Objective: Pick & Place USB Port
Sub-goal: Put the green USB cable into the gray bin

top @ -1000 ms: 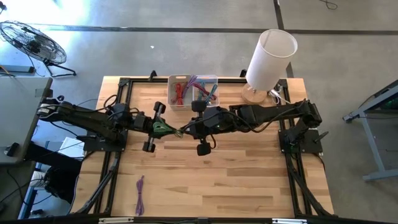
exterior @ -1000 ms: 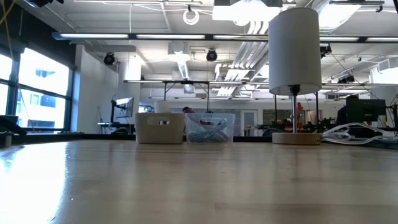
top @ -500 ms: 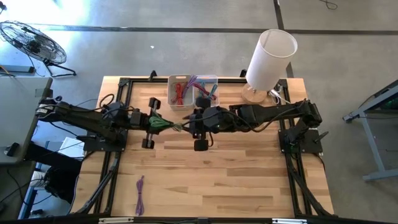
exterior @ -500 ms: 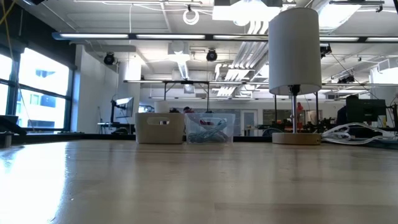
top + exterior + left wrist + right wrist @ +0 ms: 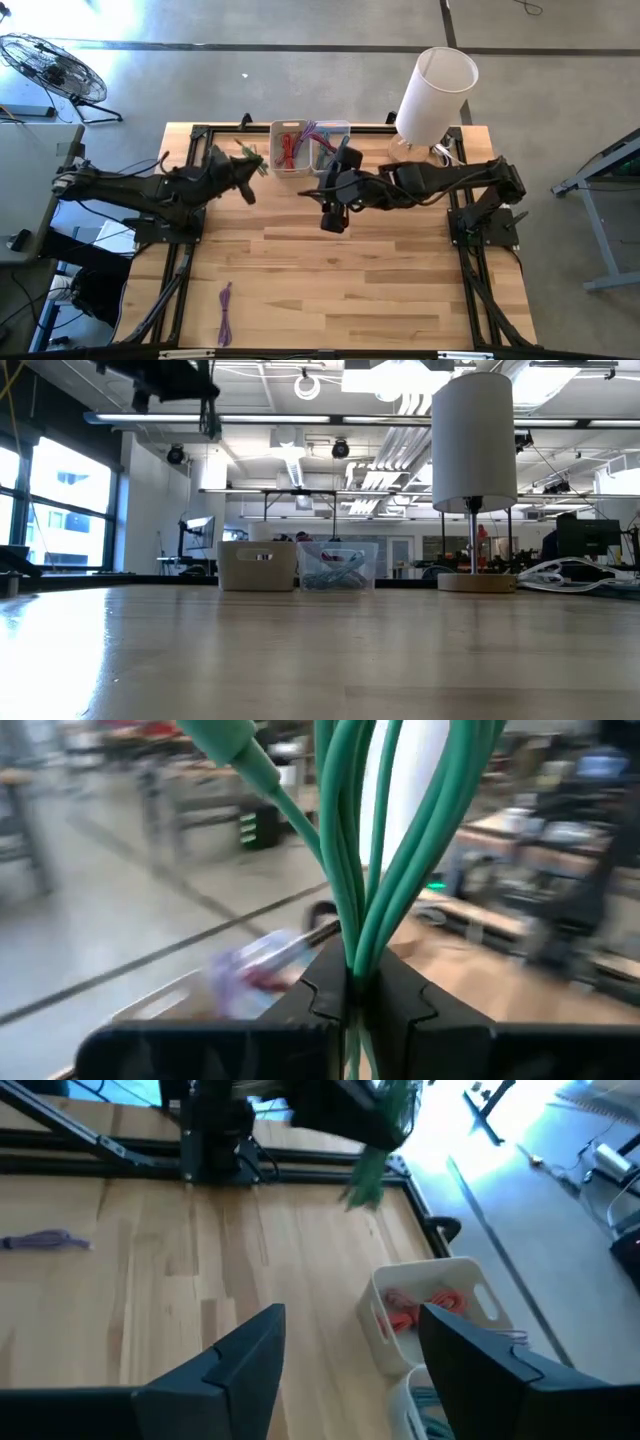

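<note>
My left gripper (image 5: 247, 165) is raised over the table's far left, beside the white bin (image 5: 276, 165), and is shut on a green cable bundle (image 5: 400, 840). The bundle also shows in the high view (image 5: 247, 151) and the right wrist view (image 5: 368, 1175). One green plug (image 5: 222, 735) sticks out of the bundle. My right gripper (image 5: 322, 190) is open and empty near the table's middle, in front of the bins; its fingers show apart in the right wrist view (image 5: 350, 1370). My left gripper pinches several strands of the green cable (image 5: 352, 955) together between its two fingers. The strands fan out beyond the fingertips. The bundle is lifted clear of the table; in the low view a strand (image 5: 212, 418) hangs below the arm.
The white bin holds a red cable (image 5: 289, 148). A clear bin (image 5: 344, 128) with mixed cables stands next to it. A white lamp (image 5: 432, 92) stands at the far right corner. A purple cable (image 5: 225, 312) lies near the front left.
My left gripper has drawn away from my right gripper, sunk a little, and gone toward the table's far edge beside the white bin, carrying the green cable. My right gripper has drawn back a little toward the right and far side.
</note>
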### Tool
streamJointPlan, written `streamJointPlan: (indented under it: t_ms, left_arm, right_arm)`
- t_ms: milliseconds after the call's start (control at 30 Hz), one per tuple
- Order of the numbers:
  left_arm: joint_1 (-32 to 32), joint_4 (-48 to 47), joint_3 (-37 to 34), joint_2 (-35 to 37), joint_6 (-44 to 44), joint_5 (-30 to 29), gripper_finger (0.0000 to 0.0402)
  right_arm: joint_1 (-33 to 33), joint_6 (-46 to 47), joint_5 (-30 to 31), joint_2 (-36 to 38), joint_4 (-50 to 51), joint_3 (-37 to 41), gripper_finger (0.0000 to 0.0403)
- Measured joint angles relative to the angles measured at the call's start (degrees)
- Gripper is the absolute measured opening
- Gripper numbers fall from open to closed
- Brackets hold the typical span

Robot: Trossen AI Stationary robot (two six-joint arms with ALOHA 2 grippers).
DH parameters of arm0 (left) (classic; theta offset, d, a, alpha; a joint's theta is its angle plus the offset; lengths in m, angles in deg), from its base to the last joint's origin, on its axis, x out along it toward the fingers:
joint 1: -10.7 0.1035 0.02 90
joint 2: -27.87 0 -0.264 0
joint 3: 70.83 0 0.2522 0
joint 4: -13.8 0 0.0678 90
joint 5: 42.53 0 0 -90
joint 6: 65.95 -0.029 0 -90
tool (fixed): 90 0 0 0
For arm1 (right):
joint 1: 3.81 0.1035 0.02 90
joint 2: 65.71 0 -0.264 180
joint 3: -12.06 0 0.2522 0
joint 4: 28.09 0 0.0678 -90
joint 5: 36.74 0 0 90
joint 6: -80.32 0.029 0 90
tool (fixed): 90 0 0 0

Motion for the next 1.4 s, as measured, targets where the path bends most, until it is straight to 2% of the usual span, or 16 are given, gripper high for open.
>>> streamJointPlan:
  t_ms: [100, 233, 367, 533, 833, 967, 1167, 1300, 1400]
  left_arm:
    - [5.5, -4.5, 0.0, -0.5, 5.8, 0.7, 0.0014]
    - [17.5, -7.9, 0.0, -4.0, 15.0, 15.8, 0.0014]
    - [27.3, -3.7, 0.0, -10.2, 20.3, 30.2, 0.0018]
    - [33.5, 3.6, 0.0, -17.9, 22.3, 40.2, 0.0013]
    - [38.2, 6.4, 0.2, -26.9, 25.9, 38.6, 0.0015]
    - [40.2, 5.5, 1.1, -30.6, 25.1, 40.3, 0.0016]
    - [40.6, 6.0, 3.8, -34.7, 18.7, 42.2, 0.0033]
    - [42.6, 5.7, 6.8, -36.9, 10.1, 46.8, 0.0062]
    - [44.2, 2.0, 8.5, -38.1, 10.4, 49.6, 0.0082]
  right_arm:
    - [0.0, 1.5, -0.6, -0.1, 0.9, 0.0, 0.0220]
    - [0.0, 3.6, -2.0, -0.2, 2.5, 0.0, 0.0220]
    - [0.0, 5.4, -3.8, -0.2, 3.8, 0.0, 0.0220]
    - [1.2, 7.5, -4.3, -0.2, 5.0, 0.0, 0.0220]
    - [3.9, 9.1, -3.2, -0.2, 7.9, 0.0, 0.0220]
    - [4.3, 10.2, -3.0, -0.2, 9.3, 0.0, 0.0220]
    - [4.3, 10.3, -3.0, -0.2, 10.4, 0.0, 0.0220]
    - [4.3, 10.3, -3.2, -0.2, 11.0, 0.0, 0.0220]
    - [4.3, 10.3, -3.2, -0.2, 11.4, 0.0, 0.0220]
